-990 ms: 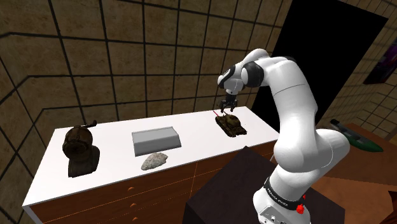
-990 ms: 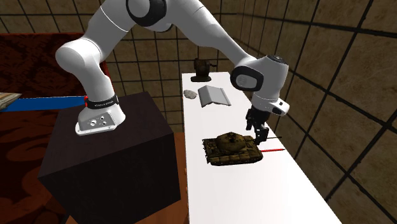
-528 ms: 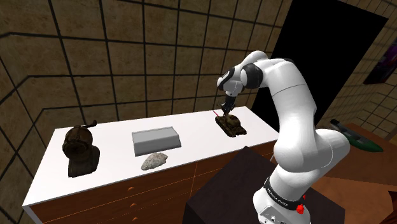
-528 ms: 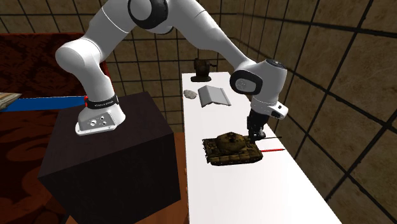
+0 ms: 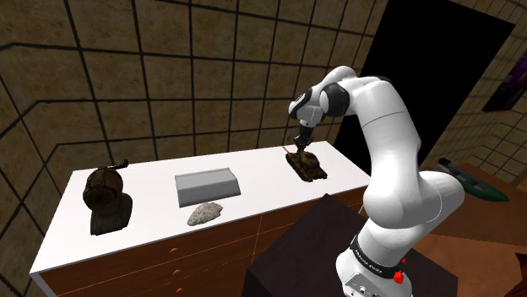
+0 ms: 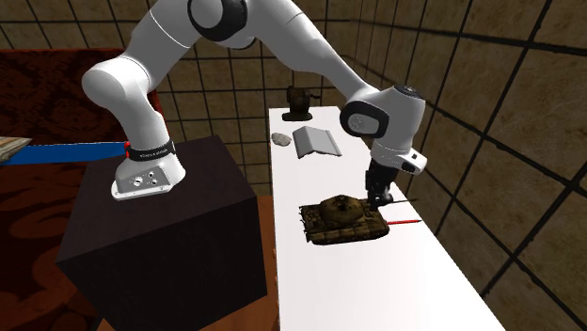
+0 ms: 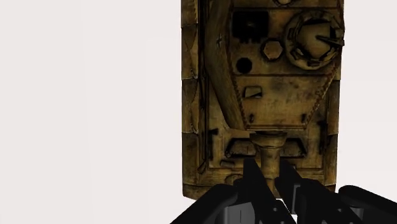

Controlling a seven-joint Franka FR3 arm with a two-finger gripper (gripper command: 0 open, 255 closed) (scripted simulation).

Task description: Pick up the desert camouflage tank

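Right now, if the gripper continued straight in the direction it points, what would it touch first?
The tank. The gripper points down at it, and its fingers seem to clasp the gun barrel near the turret. Just under the barrel lies the hull front, then the white table top.

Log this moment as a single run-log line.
phase: grasp | gripper: shut on tank barrel | tank: on white table, not yet lifted | nearby: dark bust, grey block, stone

A dark bust [image 5: 106, 198], a grey block [image 5: 205, 186] and a pale stone [image 5: 203, 214] rest on the white countertop [image 5: 152, 179].
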